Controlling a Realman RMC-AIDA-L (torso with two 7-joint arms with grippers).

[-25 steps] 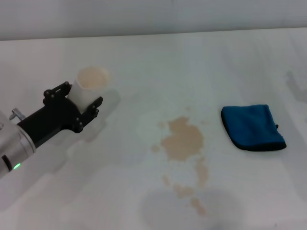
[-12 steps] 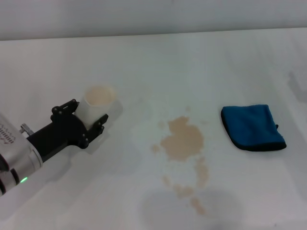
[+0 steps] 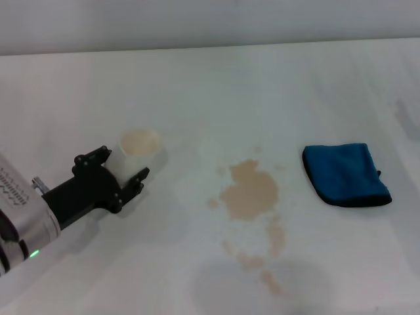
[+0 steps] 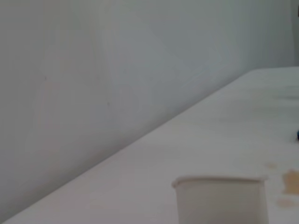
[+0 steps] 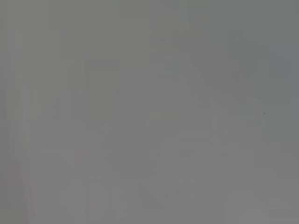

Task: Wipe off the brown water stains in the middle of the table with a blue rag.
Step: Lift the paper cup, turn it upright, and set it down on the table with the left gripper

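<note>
The left pincer (image 3: pixel 123 174) stands at the left of the worktop (image 3: pixel 216 92), its black fingers set either side of a small whitish cup (image 3: pixel 136 152) and closed on it. The cup is upright, and whether it rests on the surface or sits just clear of it cannot be told. The right pincer is not in view; its wrist camera shows only a plain grey field.

Step in hand, as judged: wiping has not begun. The left arm is occupied with the cup, which stands well to the left of the spill and out of the wiping path.

The brown stains (image 3: pixel 251 191) lie in the middle of the worktop, a tan blotch with smaller drops trailing toward the near edge. The blue rag (image 3: pixel 345 174) lies folded and flat to the right of them, apart from the spill and untouched by either arm.

Next move, as judged: a pincer must reach the rag, most readily the right arm. It needs a pinch on a raised fold, since the cloth lies flat and soft.

The surface is glossy white and plain, with faint grey shadows at the near edge. Behind it stands a bare pale wall (image 4: pixel 93 70).
</note>
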